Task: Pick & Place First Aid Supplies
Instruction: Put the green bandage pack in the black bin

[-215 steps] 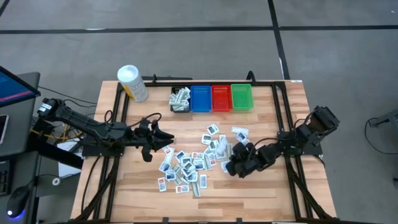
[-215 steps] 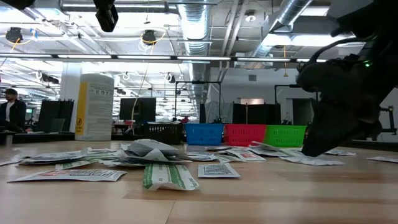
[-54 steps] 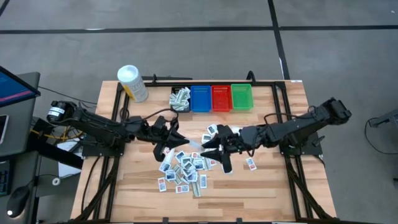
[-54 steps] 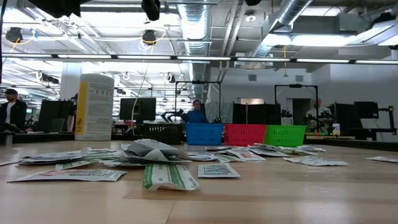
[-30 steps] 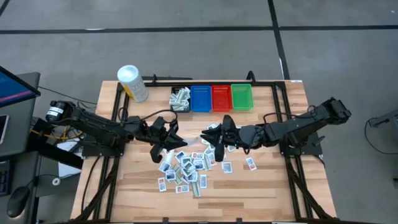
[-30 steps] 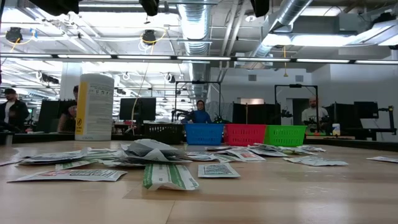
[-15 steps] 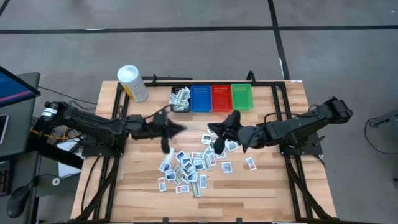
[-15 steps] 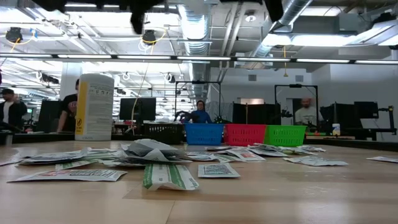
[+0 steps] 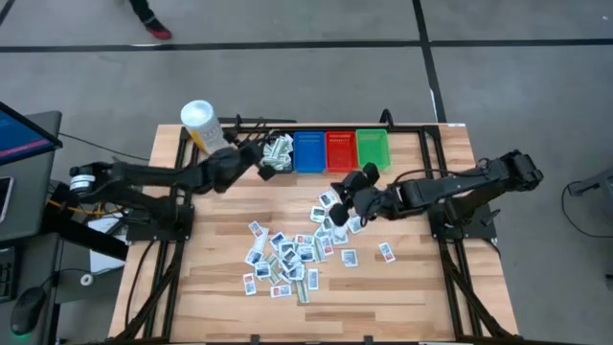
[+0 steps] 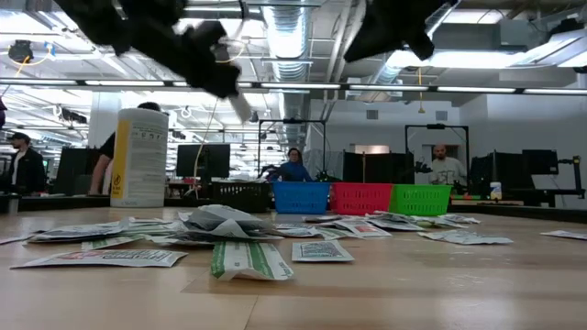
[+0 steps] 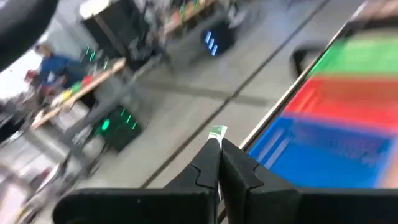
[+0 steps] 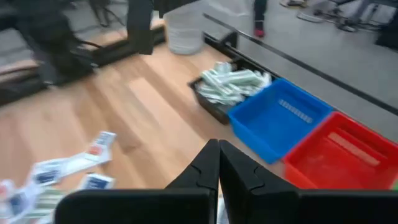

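Over the black bin (image 9: 278, 153), my left gripper (image 9: 261, 151) has swung across from the pile, pinching a packet (image 11: 217, 132); my right gripper (image 9: 337, 199) has lifted, fingers closed on nothing visible.

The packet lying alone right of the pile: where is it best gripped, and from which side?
Probably from straight above, the tool closing across its narrow width. The lone packet lies flat on the table, clear of the pile, so both long edges are free and no side face offers itself.

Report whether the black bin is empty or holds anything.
Not empty. The black bin holds a heap of packets, while the blue bin beside it looks bare.
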